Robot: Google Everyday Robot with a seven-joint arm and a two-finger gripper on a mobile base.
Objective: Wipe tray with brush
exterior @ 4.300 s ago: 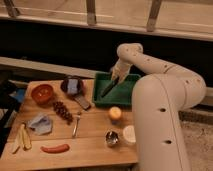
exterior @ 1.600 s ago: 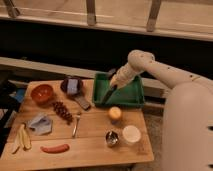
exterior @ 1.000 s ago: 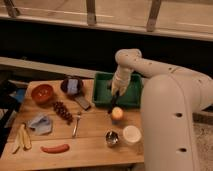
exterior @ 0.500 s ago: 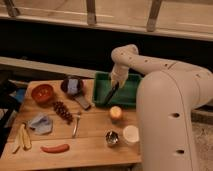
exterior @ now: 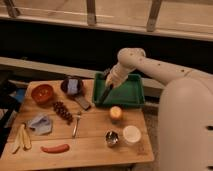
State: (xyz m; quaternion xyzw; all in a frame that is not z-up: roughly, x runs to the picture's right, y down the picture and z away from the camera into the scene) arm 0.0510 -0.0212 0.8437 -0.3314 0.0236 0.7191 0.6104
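Wiping looks midway: the end effector (exterior: 110,84) is gripping the brush (exterior: 104,93), its tip touching the tray's (exterior: 131,95) left side; the right side remains.

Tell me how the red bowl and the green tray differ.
The red bowl is round and sits at the table's left; the green tray is rectangular, at the back right. The tray is larger and shallower than the bowl. The pincer holds the brush over the tray's left part; nothing reaches the bowl. Both rest on the wooden table.
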